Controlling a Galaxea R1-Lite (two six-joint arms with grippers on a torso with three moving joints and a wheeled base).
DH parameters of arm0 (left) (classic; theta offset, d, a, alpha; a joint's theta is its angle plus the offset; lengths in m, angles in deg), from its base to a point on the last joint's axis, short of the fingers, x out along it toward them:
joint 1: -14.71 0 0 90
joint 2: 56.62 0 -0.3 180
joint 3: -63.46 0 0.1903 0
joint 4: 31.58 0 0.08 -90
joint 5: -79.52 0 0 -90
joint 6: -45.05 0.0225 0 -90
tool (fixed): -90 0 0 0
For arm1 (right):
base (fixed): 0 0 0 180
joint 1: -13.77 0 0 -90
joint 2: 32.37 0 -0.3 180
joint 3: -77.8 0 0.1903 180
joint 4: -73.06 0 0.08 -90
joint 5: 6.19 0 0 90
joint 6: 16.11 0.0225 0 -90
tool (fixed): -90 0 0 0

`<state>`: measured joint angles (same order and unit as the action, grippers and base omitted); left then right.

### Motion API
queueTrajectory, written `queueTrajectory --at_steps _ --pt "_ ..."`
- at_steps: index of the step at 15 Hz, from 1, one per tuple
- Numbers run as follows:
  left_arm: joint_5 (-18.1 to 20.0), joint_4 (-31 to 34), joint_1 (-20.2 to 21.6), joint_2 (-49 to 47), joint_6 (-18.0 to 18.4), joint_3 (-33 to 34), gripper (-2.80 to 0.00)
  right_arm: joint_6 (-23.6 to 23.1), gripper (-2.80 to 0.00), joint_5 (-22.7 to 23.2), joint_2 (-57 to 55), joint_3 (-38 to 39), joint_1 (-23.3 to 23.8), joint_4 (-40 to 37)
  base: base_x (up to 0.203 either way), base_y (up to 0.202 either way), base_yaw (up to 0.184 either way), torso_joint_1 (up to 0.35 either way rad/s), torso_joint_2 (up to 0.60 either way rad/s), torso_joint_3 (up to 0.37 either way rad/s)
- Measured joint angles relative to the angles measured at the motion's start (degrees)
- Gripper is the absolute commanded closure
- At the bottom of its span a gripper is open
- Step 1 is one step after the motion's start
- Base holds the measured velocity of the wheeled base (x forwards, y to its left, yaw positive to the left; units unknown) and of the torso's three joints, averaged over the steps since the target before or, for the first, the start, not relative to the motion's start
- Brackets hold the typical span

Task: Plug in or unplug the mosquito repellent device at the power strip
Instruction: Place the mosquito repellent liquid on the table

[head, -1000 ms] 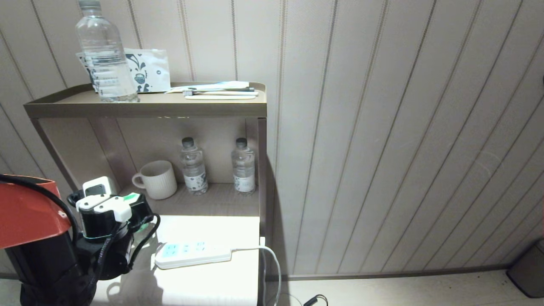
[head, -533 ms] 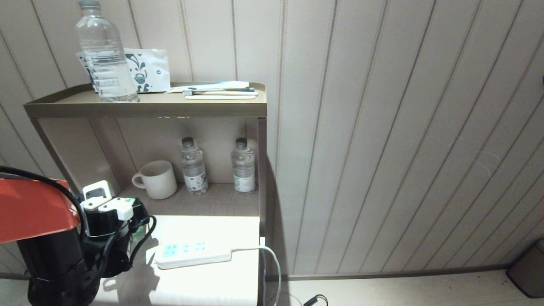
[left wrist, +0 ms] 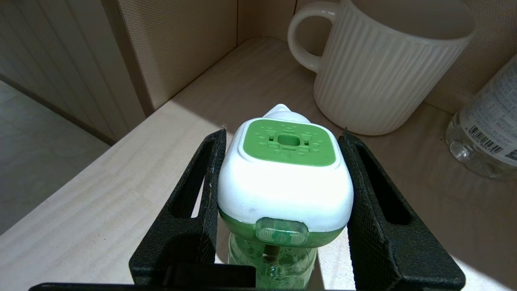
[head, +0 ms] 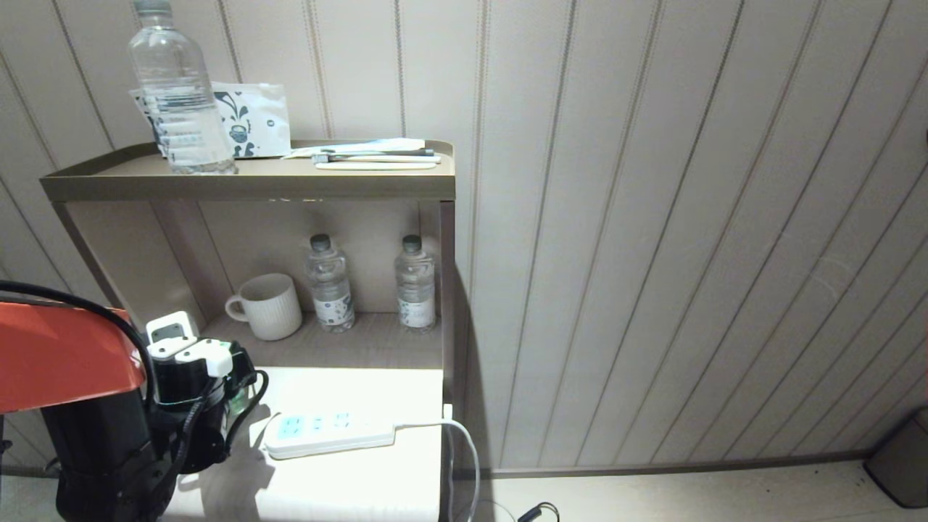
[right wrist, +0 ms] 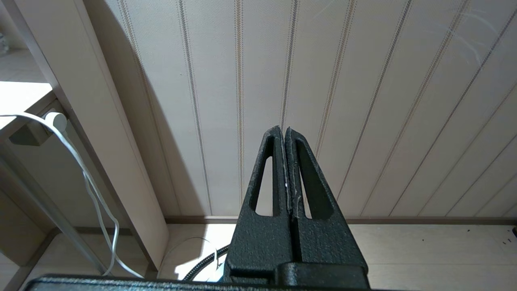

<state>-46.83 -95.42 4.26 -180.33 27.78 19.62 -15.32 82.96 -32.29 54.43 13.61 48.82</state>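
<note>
Since a second ago our left arm has come down slightly, keeping the device (left wrist: 286,178) beside the strip (head: 330,433); the strip hasn't shifted.

Risks from here:
- We can't see the prongs in any view, so we're judging their alignment to a socket blind. If we go in tilted, we'd probably jam or shove the strip along the worktop (head: 348,486).
- Nothing holds the strip down. A push or pull could drag it, and its cord (head: 464,449) hangs over the edge.
- The mug (left wrist: 379,72) sits just beyond the device; a forward overshoot could clip it.

Left claw (left wrist: 282,202): about half spread, both fingers (left wrist: 202,190) flat against the white head, pinching it upright above the worktop, bottle hanging below. Right claw (right wrist: 286,161): pressed together, empty, parked facing the wall.
</note>
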Motion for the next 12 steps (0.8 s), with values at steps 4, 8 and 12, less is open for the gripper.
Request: queueTrajectory --at_steps 4,8,12 --pt "-0.2 0.0 -0.1 -0.2 0.1 -0.1 0.00 0.0 0.00 0.0 0.0 0.0 0.0 0.0 0.000 0.000 0.000 0.000 0.00 0.000" --pt "-0.2 0.0 -0.1 -0.2 0.1 0.0 -2.80 0.0 0.00 0.0 0.0 0.0 0.0 0.0 0.000 0.000 0.000 0.000 0.00 0.000" --pt "-0.2 0.0 -0.1 0.1 0.0 0.4 -2.80 0.0 0.00 0.0 0.0 0.0 0.0 0.0 0.000 0.000 0.000 0.000 0.00 0.000"
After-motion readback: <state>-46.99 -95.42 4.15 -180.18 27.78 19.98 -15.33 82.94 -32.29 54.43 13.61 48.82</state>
